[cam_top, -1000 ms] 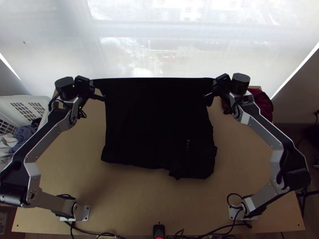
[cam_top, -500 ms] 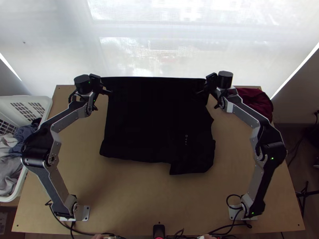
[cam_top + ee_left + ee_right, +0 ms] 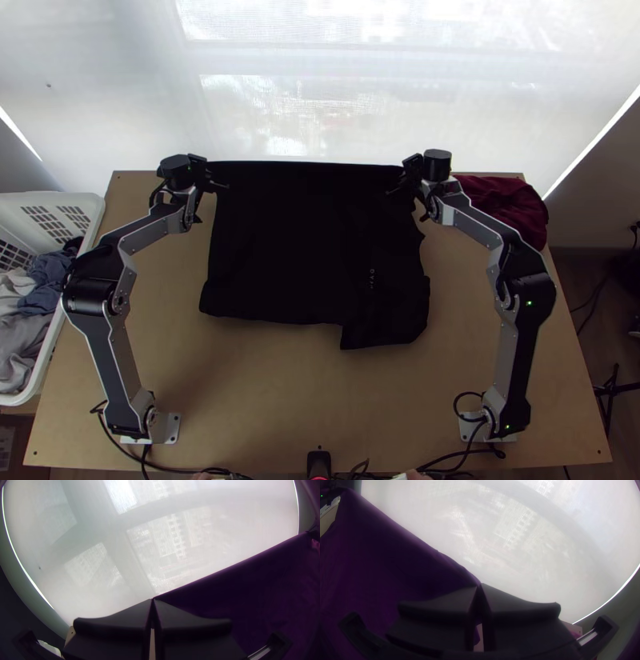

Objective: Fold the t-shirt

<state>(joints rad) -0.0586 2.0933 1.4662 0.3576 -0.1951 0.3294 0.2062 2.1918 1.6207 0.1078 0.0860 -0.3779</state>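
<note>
Elbows bent outward, left gripper [image 3: 214, 176] and right gripper [image 3: 403, 178] pinch the shirt's [image 3: 308, 248] corners near the table's [image 3: 264, 400] far edge, closer together than before.

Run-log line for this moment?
left end effector: shut on black t-shirt, far edge | right end effector: shut on same edge | edge taut between

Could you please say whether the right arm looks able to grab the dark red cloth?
Probably not: the dark red cloth lies close by, but the right gripper is shut on the far edge of the t-shirt.
</note>
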